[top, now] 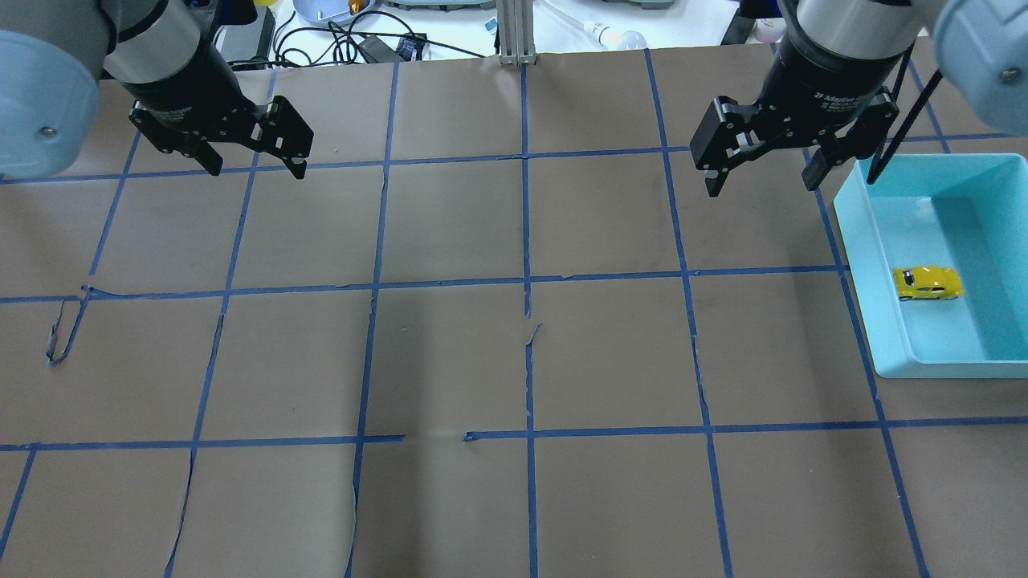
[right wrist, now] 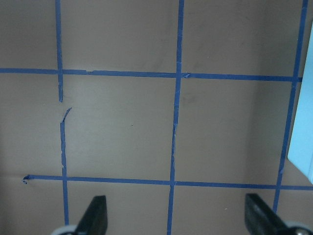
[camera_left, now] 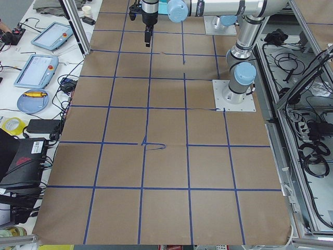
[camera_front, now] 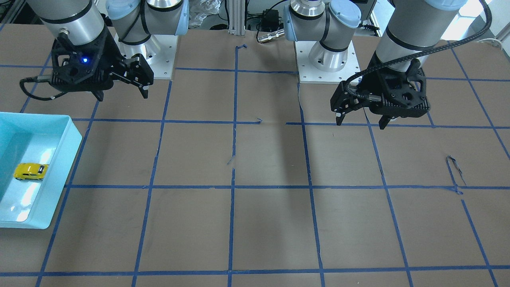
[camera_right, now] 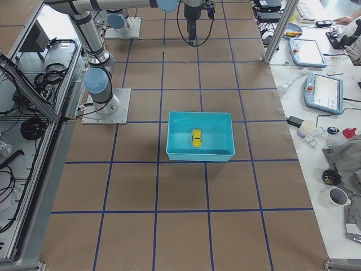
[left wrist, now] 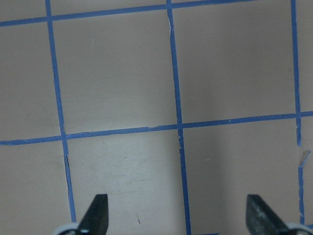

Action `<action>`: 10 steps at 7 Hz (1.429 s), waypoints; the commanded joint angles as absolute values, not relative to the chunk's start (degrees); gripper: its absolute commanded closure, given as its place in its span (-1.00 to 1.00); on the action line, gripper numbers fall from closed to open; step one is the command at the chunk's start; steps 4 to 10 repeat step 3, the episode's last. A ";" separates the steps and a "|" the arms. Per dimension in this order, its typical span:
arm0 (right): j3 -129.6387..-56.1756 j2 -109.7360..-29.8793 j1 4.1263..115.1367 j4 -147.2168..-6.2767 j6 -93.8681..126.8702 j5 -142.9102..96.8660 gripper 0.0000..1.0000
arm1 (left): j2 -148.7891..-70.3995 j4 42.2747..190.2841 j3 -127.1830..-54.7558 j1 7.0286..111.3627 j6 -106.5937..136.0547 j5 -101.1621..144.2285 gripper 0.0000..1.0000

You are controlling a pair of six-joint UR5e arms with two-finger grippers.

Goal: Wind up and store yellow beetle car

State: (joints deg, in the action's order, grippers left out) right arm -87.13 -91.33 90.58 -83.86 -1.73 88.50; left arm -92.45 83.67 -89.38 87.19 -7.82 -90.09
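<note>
The yellow beetle car (top: 928, 283) lies inside a light-blue bin (top: 857, 233) at the table's right side; it also shows in the front view (camera_front: 30, 171) and the right-side view (camera_right: 196, 138). My right gripper (top: 761, 178) hangs open and empty above the table, just left of the bin's far corner; it also shows in the front view (camera_front: 121, 92). My left gripper (top: 257, 167) hangs open and empty above the far left of the table; it also shows in the front view (camera_front: 361, 121). Both wrist views show wide-apart fingertips (left wrist: 95, 213) (right wrist: 95, 215) over bare brown paper.
The table is brown paper with a blue tape grid; some tape is torn and curled (top: 60, 337). The bin's edge (right wrist: 301, 147) shows at the right of the right wrist view. Tablets and clutter lie on side benches (camera_right: 307, 53) beyond the table.
</note>
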 commanded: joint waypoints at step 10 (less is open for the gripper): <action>-87.45 -91.41 90.44 -83.32 -1.49 89.91 -1.00 | -92.46 83.67 -89.38 87.19 -7.91 -90.09 -1.00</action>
